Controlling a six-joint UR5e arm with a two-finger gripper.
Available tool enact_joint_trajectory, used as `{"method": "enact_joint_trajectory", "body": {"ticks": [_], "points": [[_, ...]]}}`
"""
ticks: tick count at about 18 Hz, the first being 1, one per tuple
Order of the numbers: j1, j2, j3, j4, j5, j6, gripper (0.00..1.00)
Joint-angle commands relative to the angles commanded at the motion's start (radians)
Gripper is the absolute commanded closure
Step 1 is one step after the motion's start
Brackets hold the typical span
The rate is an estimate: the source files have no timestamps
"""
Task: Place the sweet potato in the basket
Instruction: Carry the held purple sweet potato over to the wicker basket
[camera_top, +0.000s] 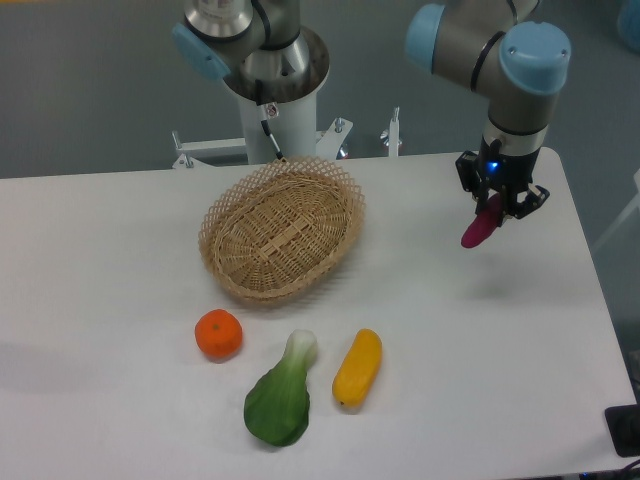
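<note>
Magenta sweet potato (479, 229) hangs tilted above the table — tan wicker basket (281, 229) well left.

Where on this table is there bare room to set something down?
Free: the wide strip left of the basket and orange, and the table right of the yellow vegetable, under the hand holding the sweet potato. Crowded: around the bok choy.

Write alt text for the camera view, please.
The gripper holds the sweet potato above the table, right of the empty basket. An orange, a leafy green and a yellow vegetable lie nearer the camera.
</note>
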Motion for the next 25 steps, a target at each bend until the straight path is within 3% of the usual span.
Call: {"method": "enact_joint_trajectory", "body": {"ticks": [11,18,25], "points": [[-0.034,0.003,-0.008,-0.008,-0.008,-0.041,0.93],[-0.156,0.021,-0.031,-0.008,-0.005,-0.109,0.92],[-0.342,0.132,-0.135,-0.009,-0.003,-0.205,0.92]]}}
